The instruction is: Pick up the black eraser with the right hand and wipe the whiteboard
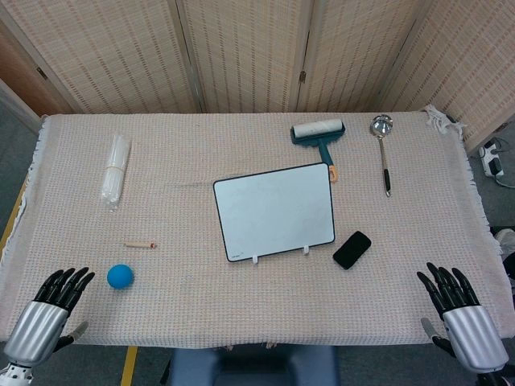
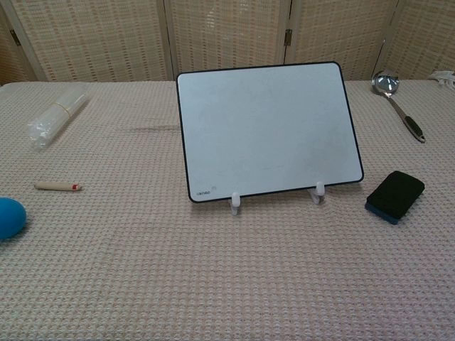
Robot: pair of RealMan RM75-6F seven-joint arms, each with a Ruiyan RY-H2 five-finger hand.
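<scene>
The black eraser (image 1: 352, 250) (image 2: 395, 196) lies flat on the cloth just right of the whiteboard's lower right corner. The whiteboard (image 1: 273, 211) (image 2: 266, 129), black-framed and blank, stands tilted on two white feet at the table's middle. My right hand (image 1: 456, 312) hovers at the near right edge of the table, fingers spread, holding nothing, well to the right of and nearer than the eraser. At the near left edge my left hand (image 1: 48, 310) is likewise empty with its fingers apart. Neither hand shows in the chest view.
A blue ball (image 1: 120, 277) (image 2: 10, 217) sits near the left hand. A small wooden stick (image 1: 139, 244) (image 2: 57, 186), a clear plastic roll (image 1: 115, 169) (image 2: 55, 115), a lint roller (image 1: 319, 137) and a ladle (image 1: 383, 149) (image 2: 398, 104) lie around the board.
</scene>
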